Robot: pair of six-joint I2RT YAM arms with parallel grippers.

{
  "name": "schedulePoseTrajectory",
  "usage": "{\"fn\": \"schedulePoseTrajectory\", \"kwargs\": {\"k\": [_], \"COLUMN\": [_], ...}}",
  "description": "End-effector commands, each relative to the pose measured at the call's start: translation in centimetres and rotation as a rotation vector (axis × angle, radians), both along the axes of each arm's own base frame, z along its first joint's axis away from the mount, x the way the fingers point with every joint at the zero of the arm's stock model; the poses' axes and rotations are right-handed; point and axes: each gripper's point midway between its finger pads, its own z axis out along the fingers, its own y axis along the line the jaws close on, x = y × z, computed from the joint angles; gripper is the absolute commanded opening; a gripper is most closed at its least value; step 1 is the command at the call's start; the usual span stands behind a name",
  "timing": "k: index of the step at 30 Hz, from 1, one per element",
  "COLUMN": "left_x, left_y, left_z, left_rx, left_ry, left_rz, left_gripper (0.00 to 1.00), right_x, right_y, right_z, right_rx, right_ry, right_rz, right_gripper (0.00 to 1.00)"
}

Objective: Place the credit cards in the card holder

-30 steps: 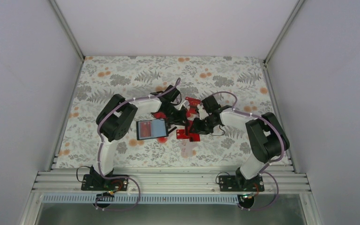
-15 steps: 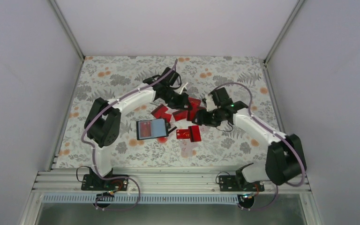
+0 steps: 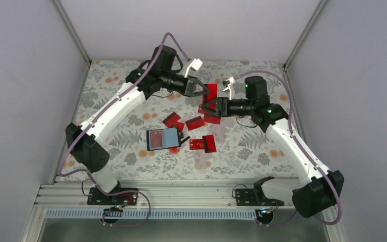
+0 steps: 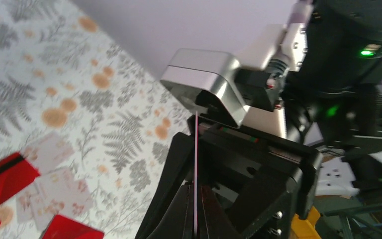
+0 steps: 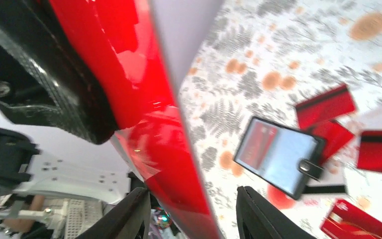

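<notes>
Red card (image 3: 210, 93) lifted off the table (image 3: 121, 85) in the last second, now mid-air far centre, pinched in left gripper (image 3: 200, 86), jaws pressed together on it. Right gripper (image 3: 212, 107) raised to meet it, jaws either side; not yet clamped. Likely a handover. Card holder (image 3: 164, 138) unmoved, open, near centre, other credit cards (image 3: 195, 122) just right of it. Left wrist: card edge-on only. Right wrist: red face, holder below.

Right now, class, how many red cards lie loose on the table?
At least 5: rear-left card, rear-right card and one between them behind the card holder; lettered card and darker card to its right. A held card hangs aloft; more may be hidden.
</notes>
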Motion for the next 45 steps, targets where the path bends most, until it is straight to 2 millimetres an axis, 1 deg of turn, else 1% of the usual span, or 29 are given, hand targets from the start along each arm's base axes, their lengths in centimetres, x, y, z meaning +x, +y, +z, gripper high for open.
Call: {"fn": "schedulePoseTrajectory", "kwargs": {"k": [1,4,7,9,12,15,18,23,25,27,28,30,31,32,34,35,36,37,38,40,42,45], "left_x": [-2.3,-2.7,-3.4,-3.9,-4.8,-5.5,-5.9,-6.3,-6.5,-6.8,-6.8,-6.9,-6.9,-6.9,-6.9,-6.6,-6.4,-6.2,-6.0,-5.5,-5.1,-5.8], "left_y": [1.0,1.7,2.3,2.7,3.2,3.5,3.6,3.6,3.6,3.7,3.7,3.7,3.8,3.9,4.2,4.4,4.6,4.8,5.2,5.9,6.6,7.3], "left_z": [5.8,7.6,8.7,9.4,10.8,11.8,12.3,12.9,13.0,13.2,13.2,13.3,13.4,13.5,13.8,13.9,13.9,14.0,14.1,14.5,15.2,16.5], "left_rx": [-0.108,-0.119,-0.134,-0.152,-0.185,-0.209,-0.225,-0.249,-0.255,-0.262,-0.263,-0.265,-0.265,-0.263,-0.258,-0.252,-0.246,-0.246,-0.248,-0.260,-0.299,-0.361], "left_ry": [-0.088,-0.123,-0.140,-0.147,-0.170,-0.184,-0.184,-0.191,-0.191,-0.192,-0.192,-0.195,-0.199,-0.206,-0.225,-0.236,-0.244,-0.249,-0.255,-0.263,-0.275,-0.291], "left_rz": [-0.079,-0.082,-0.097,-0.109,-0.128,-0.142,-0.153,-0.173,-0.181,-0.192,-0.193,-0.192,-0.188,-0.178,-0.145,-0.118,-0.091,-0.072,-0.051,-0.004,0.038,0.059], "left_gripper": [0.02,0.02,0.03,0.02,0.02,0.03,0.03,0.03,0.03,0.03,0.03,0.05,0.08,0.19,0.45,0.61,0.71,0.76,0.79,0.81,0.81,0.77], "right_x": [-1.2,-1.7,-2.9,-3.5,-4.6,-5.3,-5.4,-5.5,-5.4,-5.2,-5.0,-4.9,-4.9,-4.9,-4.9,-4.7,-4.7,-4.6,-4.5,-4.2,-3.8,-3.5], "right_y": [0.8,0.7,0.5,0.4,0.3,0.2,0.3,0.5,0.6,0.7,0.8,0.8,0.9,1.0,1.1,1.2,1.3,1.3,1.4,1.5,1.7,2.3], "right_z": [6.2,8.5,11.1,12.5,14.5,16.0,16.5,16.6,16.6,16.6,16.7,16.9,17.0,17.3,17.8,17.9,18.2,18.5,19.1,20.1,21.0,22.5], "right_rx": [0.135,0.159,0.212,0.241,0.282,0.311,0.320,0.329,0.329,0.328,0.328,0.329,0.330,0.332,0.336,0.336,0.338,0.341,0.345,0.354,0.366,0.387], "right_ry": [-0.110,-0.162,-0.232,-0.265,-0.315,-0.349,-0.353,-0.344,-0.336,-0.334,-0.332,-0.337,-0.340,-0.346,-0.355,-0.356,-0.358,-0.363,-0.377,-0.392,-0.400,-0.419], "right_rz": [0.083,0.097,0.128,0.152,0.188,0.208,0.223,0.247,0.249,0.251,0.250,0.253,0.254,0.257,0.261,0.262,0.264,0.266,0.267,0.261,0.259,0.267], "right_gripper": [0.45,0.47,0.47,0.47,0.46,0.41,0.33,0.21,0.16,0.07,0.04,0.04,0.04,0.04,0.04,0.04,0.04,0.04,0.04,0.04,0.04,0.04]}}
